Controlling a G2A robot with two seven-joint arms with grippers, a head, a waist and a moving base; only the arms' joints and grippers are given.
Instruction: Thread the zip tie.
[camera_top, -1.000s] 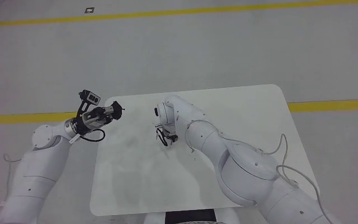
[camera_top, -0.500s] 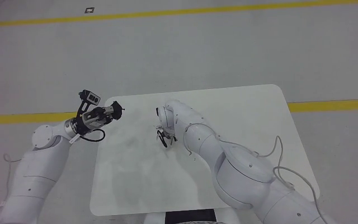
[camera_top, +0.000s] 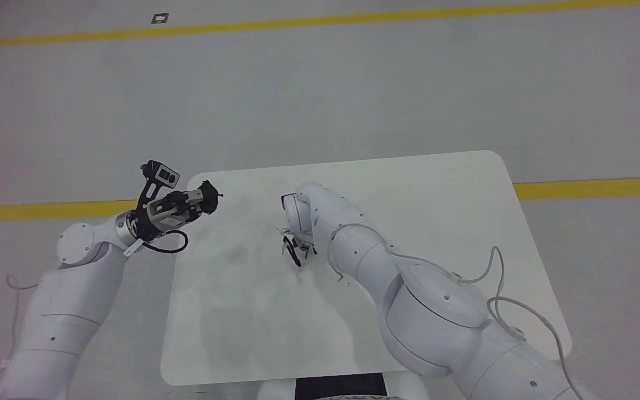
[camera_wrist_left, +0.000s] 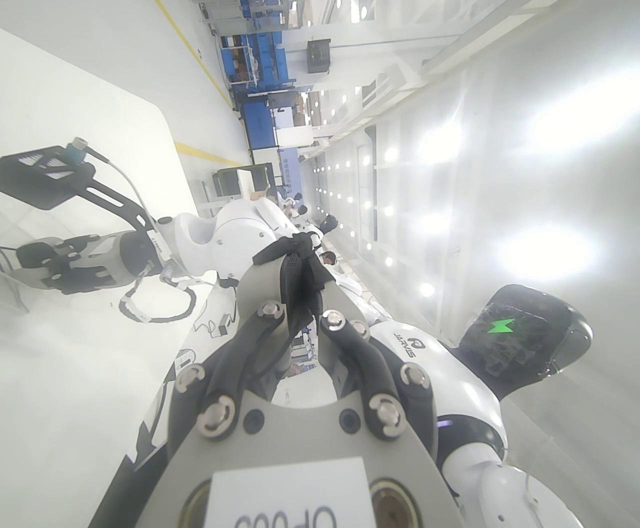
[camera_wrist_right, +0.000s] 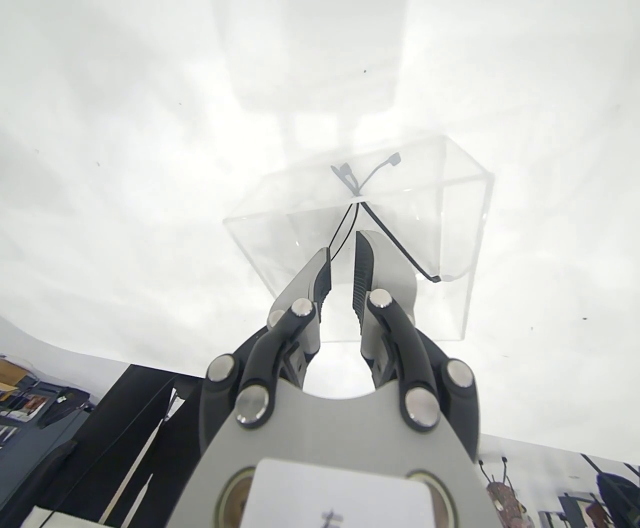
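- Clear, see-through acrylic box (camera_wrist_right: 452, 235) standing on a white, round-cornered table (camera_top: 450, 200).
- Thin black plastic zip tie (camera_wrist_right: 356, 191) crossing at a small slot in the box's top edge, with its head and one end beyond the slot and two strands running back on the near side.
- Right gripper (camera_wrist_right: 342, 250) just short of that slot, fingers a narrow gap apart and clamping nothing, the thinner strand ending beside one pad.
- Left gripper (camera_wrist_left: 300, 252) well apart from the box, fingers pressed together; impossible to tell whether anything sits between them.
- Probably best: centre the thin strand in the gap, pinch close to the slot, and pull straight without tipping the box.
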